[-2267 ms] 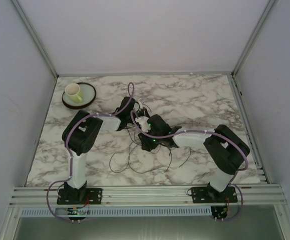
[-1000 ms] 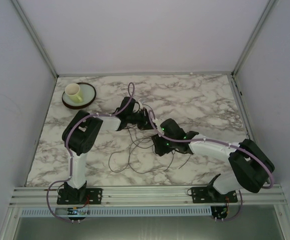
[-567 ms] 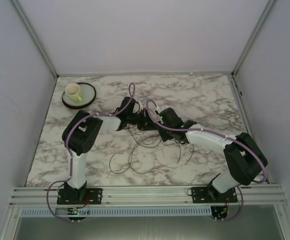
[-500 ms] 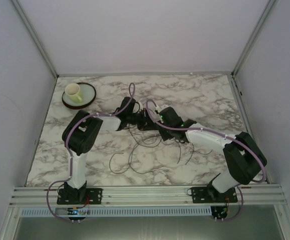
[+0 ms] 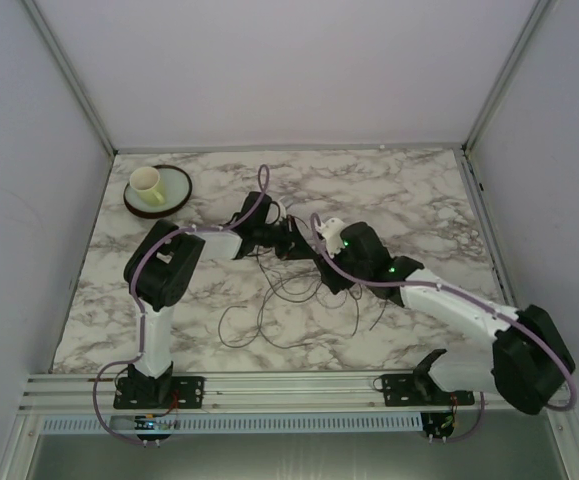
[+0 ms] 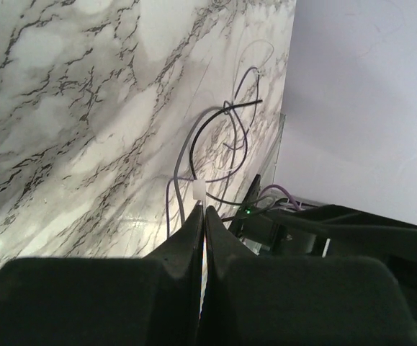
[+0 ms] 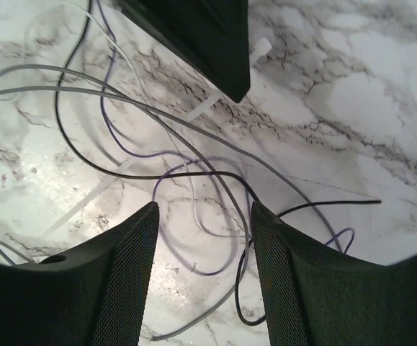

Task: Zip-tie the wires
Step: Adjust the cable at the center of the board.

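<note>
Enclosure: plain white walls [image 5: 269, 70] on an aluminium frame. The floor is a grey-veined white marble counter [image 5: 409, 200].

Left black-and-white arm [image 5: 164, 270] reaches to mid-counter. Right black-and-white arm [image 5: 469, 315] comes in from the near right corner. The two wrists are close together at the centre.

Far left corner: round cream plate with an olive rim [image 5: 181, 190], and a small pale cup [image 5: 146, 182] standing on it, well apart from the work area.

Wires [image 7: 215, 173]: thin, loose strands in black, grey and purple. They lie on the counter in open loops and curls, centre to near side. Some run directly under the right gripper and some pass beside the left one. They are spread out, not gathered.

Left gripper [image 6: 203, 213]: jaws pressed fully together, pinching a white plastic zip tie [image 7: 212, 104]. Its head sticks out at one side of the tip. Its strap slants down across the counter among the wires.

Right gripper [image 7: 204, 209]: jaws about half apart, nothing between them. It hangs just above the wire loops, with its tip near the left gripper's tip.
</note>
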You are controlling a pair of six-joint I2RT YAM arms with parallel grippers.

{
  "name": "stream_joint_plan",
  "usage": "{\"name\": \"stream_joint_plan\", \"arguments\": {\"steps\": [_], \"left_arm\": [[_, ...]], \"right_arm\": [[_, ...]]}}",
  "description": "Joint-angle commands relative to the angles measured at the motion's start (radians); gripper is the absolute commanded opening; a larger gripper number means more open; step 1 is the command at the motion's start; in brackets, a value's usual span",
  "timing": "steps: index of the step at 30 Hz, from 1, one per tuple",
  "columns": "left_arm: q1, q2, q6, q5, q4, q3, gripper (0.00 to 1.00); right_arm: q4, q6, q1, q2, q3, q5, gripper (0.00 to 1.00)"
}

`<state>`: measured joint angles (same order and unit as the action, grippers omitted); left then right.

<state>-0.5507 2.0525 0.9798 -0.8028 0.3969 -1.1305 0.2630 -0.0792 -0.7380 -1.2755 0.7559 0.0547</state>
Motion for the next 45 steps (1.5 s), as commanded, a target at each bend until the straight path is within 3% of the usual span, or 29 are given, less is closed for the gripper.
{"name": "stream_joint_plan", "arguments": {"steps": [1, 5, 10, 12, 18, 30, 45], "left_arm": [[0.002, -0.009, -0.038, -0.018, -0.084, -0.055, 0.0], [0.002, -0.006, -0.041, -0.022, -0.091, -0.06, 0.0], [0.001, -0.003, -0.043, -0.034, -0.095, -0.064, 0.0], [0.002, -0.002, -0.045, -0.04, -0.106, -0.071, 0.0], [0.002, 0.003, -0.07, -0.049, -0.164, -0.102, 0.0], [0.001, 0.002, -0.089, -0.083, -0.221, -0.132, 0.0], [0.001, 0.011, -0.094, -0.075, -0.213, -0.113, 0.0]], "right_arm": [[-0.113, 0.041, 0.004, 0.102, -0.041, 0.029, 0.54], [-0.235, 0.076, -0.002, 0.189, -0.115, 0.04, 0.54], [-0.622, 0.324, -0.132, 0.388, -0.403, 0.087, 0.53], [-0.724, 0.405, -0.174, 0.425, -0.489, 0.064, 0.59], [-0.64, 0.612, -0.274, 0.343, -0.479, -0.001, 0.61], [-0.783, 0.83, -0.336, 0.094, -0.487, -0.04, 0.63], [-0.887, 0.886, -0.35, -0.151, -0.422, -0.05, 0.65]]}}
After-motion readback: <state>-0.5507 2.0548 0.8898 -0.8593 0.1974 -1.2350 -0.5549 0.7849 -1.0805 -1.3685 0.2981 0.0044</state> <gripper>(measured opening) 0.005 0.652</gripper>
